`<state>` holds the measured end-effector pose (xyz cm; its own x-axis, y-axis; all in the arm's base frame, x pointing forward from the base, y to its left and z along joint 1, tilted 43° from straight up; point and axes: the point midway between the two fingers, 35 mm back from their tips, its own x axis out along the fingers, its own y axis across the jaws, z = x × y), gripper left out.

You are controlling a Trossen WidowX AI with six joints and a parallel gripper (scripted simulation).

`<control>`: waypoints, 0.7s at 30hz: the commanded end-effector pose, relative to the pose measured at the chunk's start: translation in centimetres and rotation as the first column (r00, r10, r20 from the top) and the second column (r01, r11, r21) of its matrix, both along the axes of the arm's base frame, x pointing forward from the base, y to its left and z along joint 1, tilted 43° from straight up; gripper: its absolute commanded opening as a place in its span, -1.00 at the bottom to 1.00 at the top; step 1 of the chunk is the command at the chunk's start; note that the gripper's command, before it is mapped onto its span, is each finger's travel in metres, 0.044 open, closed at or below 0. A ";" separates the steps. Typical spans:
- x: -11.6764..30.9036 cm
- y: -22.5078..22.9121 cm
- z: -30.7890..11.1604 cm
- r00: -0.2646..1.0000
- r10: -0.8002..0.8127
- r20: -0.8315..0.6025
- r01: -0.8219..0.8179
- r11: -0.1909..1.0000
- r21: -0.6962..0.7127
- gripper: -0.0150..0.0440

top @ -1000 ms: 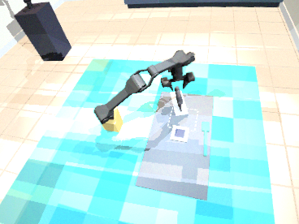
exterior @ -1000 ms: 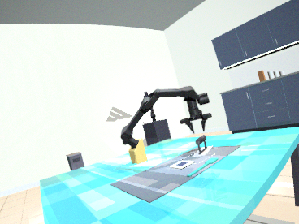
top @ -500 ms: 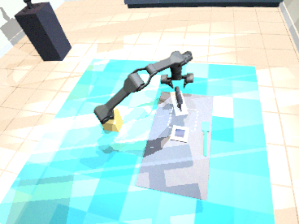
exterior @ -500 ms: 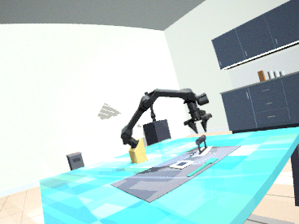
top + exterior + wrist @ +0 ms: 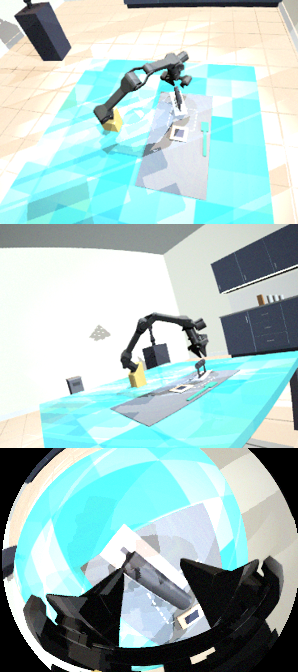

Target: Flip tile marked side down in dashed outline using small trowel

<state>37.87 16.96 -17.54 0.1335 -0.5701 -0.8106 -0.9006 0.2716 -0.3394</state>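
My gripper (image 5: 177,84) (image 5: 202,355) (image 5: 152,567) is open and empty, above the trowel. The trowel, a white blade with a raised dark handle (image 5: 178,98) (image 5: 200,364) (image 5: 157,580), rests on the far part of the grey mat (image 5: 174,178) (image 5: 150,412). Its handle is below the fingertips. The tile (image 5: 172,133) (image 5: 176,389) (image 5: 183,622) lies flat on the mat, apart from the trowel, with a pale border and a dark square facing up. It overlaps the near side of the dashed outline (image 5: 196,119); part of the outline is hidden by the trowel and shadow.
A teal flat-ended tool (image 5: 205,142) (image 5: 201,392) lies along the mat's right side. A yellow block (image 5: 115,123) (image 5: 138,378) stands at the arm's base. A dark cabinet (image 5: 44,32) (image 5: 156,355) stands beyond the table.
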 end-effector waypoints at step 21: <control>-0.4 0.5 -0.9 0.830 -0.398 0.392 0.310 0.912 0.268 0.53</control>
